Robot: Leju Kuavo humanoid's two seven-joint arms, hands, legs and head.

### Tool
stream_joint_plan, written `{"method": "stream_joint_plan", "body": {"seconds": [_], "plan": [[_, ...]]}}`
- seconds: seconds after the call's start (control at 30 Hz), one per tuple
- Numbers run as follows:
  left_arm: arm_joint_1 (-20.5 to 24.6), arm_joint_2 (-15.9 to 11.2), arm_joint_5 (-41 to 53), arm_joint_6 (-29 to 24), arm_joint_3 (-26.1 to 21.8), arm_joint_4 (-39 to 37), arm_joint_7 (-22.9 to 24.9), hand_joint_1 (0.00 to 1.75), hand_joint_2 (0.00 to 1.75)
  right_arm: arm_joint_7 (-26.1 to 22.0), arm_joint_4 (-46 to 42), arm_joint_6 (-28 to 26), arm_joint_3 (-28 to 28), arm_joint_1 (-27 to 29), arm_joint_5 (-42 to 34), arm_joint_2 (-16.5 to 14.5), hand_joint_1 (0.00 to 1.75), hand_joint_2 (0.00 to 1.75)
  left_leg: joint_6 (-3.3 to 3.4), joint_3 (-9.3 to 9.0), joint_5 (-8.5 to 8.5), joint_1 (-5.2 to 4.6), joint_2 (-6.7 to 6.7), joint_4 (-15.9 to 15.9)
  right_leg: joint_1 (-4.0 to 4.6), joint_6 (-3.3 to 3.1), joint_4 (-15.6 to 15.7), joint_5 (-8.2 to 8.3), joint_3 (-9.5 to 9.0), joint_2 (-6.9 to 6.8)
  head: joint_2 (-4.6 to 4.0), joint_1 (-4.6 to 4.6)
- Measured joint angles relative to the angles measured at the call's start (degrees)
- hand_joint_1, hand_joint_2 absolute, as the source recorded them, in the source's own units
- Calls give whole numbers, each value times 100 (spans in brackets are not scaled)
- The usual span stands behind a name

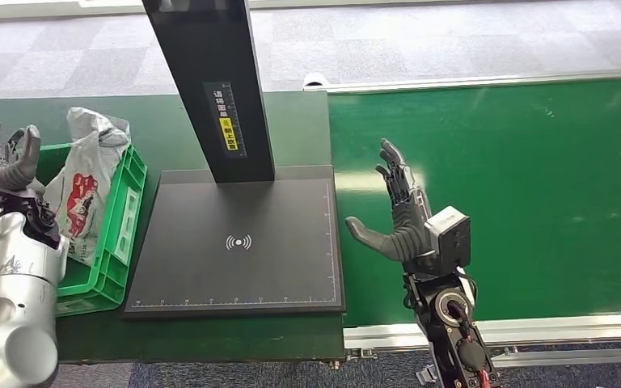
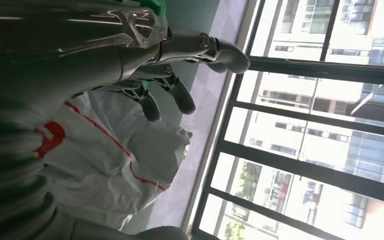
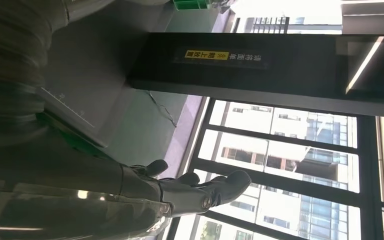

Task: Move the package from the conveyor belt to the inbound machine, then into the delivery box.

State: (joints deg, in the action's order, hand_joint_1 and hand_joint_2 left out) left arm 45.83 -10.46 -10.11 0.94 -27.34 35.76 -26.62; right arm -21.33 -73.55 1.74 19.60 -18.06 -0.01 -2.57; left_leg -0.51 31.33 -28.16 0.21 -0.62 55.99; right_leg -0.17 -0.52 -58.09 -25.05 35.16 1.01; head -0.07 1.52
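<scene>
Head view shows the package (image 1: 81, 194), a white and grey plastic mailer with red print, standing crumpled in the green delivery box (image 1: 125, 218) at the left edge of the green table, leaning on the box's right wall with its top poking above the rim. That placement suggests the task's last stage is done: the inbound machine (image 1: 238, 242), a flat black scan plate with a dark post rising from its far edge, sits bare between the box and the conveyor belt (image 1: 534, 194). The left hand (image 1: 6, 158) is raised above the box's left side, fingers apart and slightly curled, holding nothing; the left wrist view confirms the fingers (image 2: 180, 97) hang clear of the mailer beneath them, likely just released. The right hand (image 1: 400, 218) hovers over the belt's left end beside the plate, palm turned toward the machine, fingers spread and pointing away from the robot, thumb out, empty, as if waiting for another parcel.
</scene>
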Motion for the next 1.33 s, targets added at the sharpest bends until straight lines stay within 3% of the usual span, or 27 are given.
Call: {"method": "stream_joint_plan", "body": {"seconds": [0.17,0.37,0.53,0.63,0.8,0.93,1.0,1.33], "plan": [[-828,326,-554,-312,504,1435,34,0,175,49,36,-48,-5,-13,21,-2,0,175,1,3,-3,0,-2,0,-1,2,4,-2,0,-2,0,-1],[-1555,521,-423,-745,1056,2576,-193,0,175,126,73,-121,-6,-37,83,-3,0,175,1,-3,-4,-1,3,-1,-2,2,4,-1,-2,2,0,2],[-3223,1006,178,-1461,2561,3605,-826,0,175,-282,530,-453,-5,-73,358,-57,0,175,8,-3,-15,-8,-1,-1,-11,18,6,-14,-6,0,0,-1],[-3852,1142,-55,-1791,3419,3794,-1073,0,175,-529,893,-523,-4,-87,394,-113,0,175,13,4,-20,-8,-2,0,-12,19,9,-14,-4,0,0,-1],[-4248,1246,-14,-2088,4046,3919,-907,0,175,-546,1249,-784,-24,-11,398,-176,0,175,17,-12,-27,-7,-5,-1,-12,23,12,-19,-13,-2,-1,4],[-4673,1628,616,-3117,4937,3539,-1274,0,175,-1546,2202,-1648,-262,395,334,-268,0,175,27,-15,-38,-8,-15,0,-13,36,13,-31,-26,-12,0,0],[-4757,1726,670,-3299,5260,3441,-1323,0,175,-1790,2522,-1794,-401,568,295,-260,0,175,32,-10,-42,-10,-15,0,-16,37,13,-32,-25,-13,0,1],[-4777,1790,592,-2858,5683,3206,-1343,0,175,-1856,3397,-1526,-1087,522,84,-151,0,175,36,-17,-43,-13,-11,0,-18,38,13,-31,-26,-12,0,2]]}}
